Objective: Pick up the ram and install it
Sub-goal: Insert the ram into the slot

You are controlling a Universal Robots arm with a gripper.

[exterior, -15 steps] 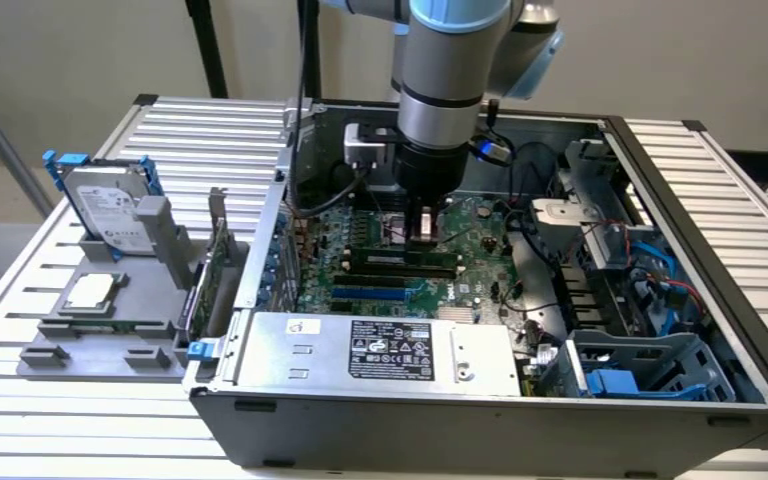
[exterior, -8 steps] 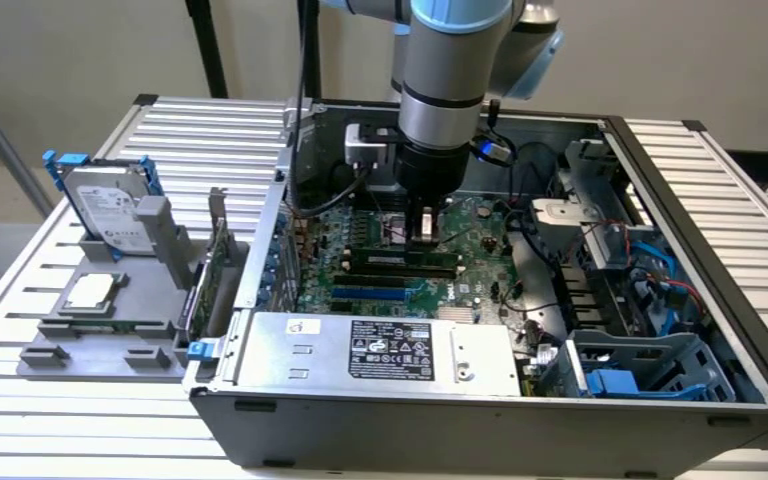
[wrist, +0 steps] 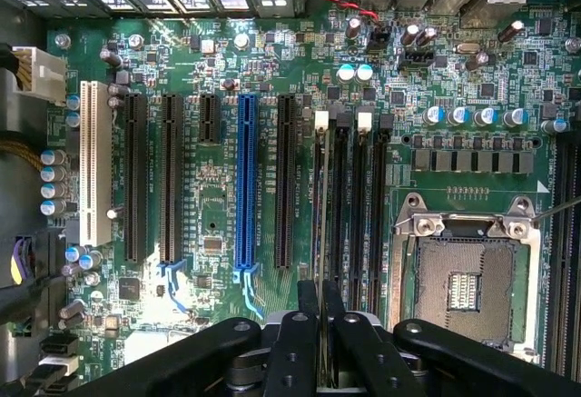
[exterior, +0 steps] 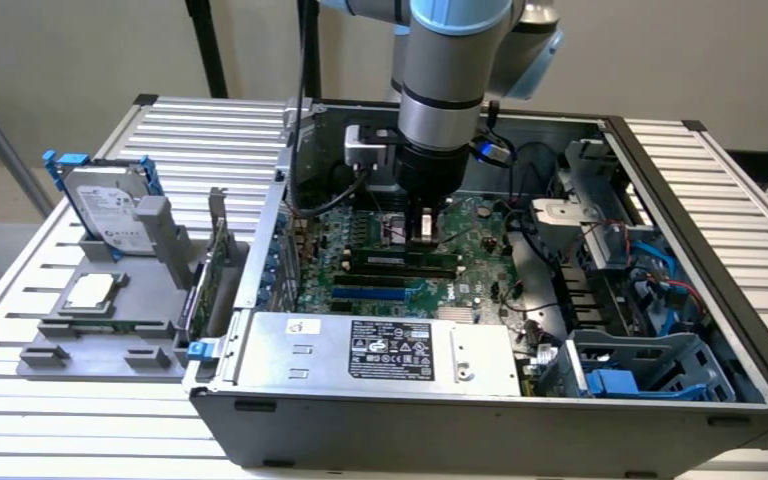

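We see the gripper (wrist: 320,302) closed narrowly on the ram (wrist: 322,206), a thin green board seen edge-on, standing upright in a memory slot (wrist: 338,197) of the motherboard (wrist: 227,188). Beyond it lies the open processor socket (wrist: 465,283).

An open computer case (exterior: 678,300) lies on a slatted table (exterior: 37,420). Beside it, a grey tray (exterior: 104,345) holds a hard drive (exterior: 107,208) and a processor chip (exterior: 92,291).

A robot lab bench: an opened computer case (exterior: 491,400) on a slatted aluminium table (exterior: 731,180), spare parts beside it.
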